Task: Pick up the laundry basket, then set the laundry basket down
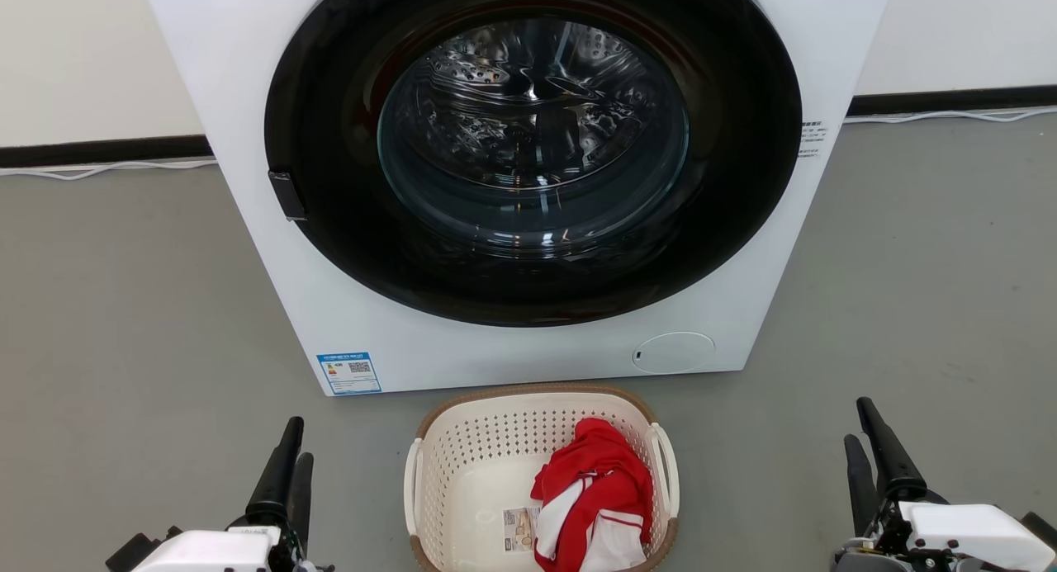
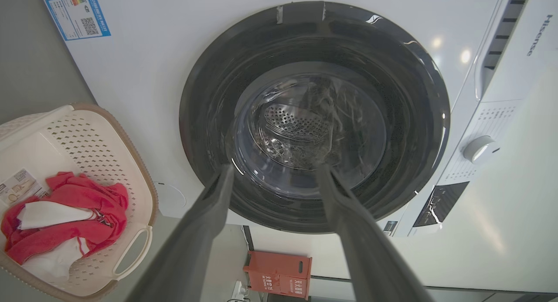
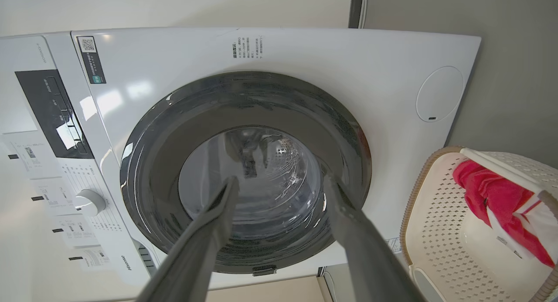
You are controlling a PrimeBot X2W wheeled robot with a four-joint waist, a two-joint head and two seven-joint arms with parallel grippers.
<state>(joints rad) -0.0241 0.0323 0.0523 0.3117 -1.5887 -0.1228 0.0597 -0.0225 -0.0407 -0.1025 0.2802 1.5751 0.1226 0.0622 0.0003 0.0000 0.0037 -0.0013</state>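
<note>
The laundry basket (image 1: 487, 465) sits on the grey floor right in front of the washing machine. It is cream-white, perforated, with a brown rim and white loop handles on both sides. A red and white garment (image 1: 596, 494) lies in its right half, beside a paper label (image 1: 520, 529). My left gripper (image 1: 291, 450) stands open to the basket's left, well apart from it. My right gripper (image 1: 863, 427) stands open to the basket's right, also apart. In the left wrist view the basket (image 2: 87, 136) lies at the left; in the right wrist view the basket (image 3: 440, 215) lies at the lower right. Both grippers (image 2: 272, 171) (image 3: 279, 182) hold nothing.
A white front-loading washing machine (image 1: 347, 324) with a shut dark round door (image 1: 533, 151) stands just behind the basket. Grey floor (image 1: 124, 308) spreads to both sides. White cables (image 1: 99, 169) run along the dark baseboard at the wall. A red box (image 2: 279, 273) shows in the left wrist view.
</note>
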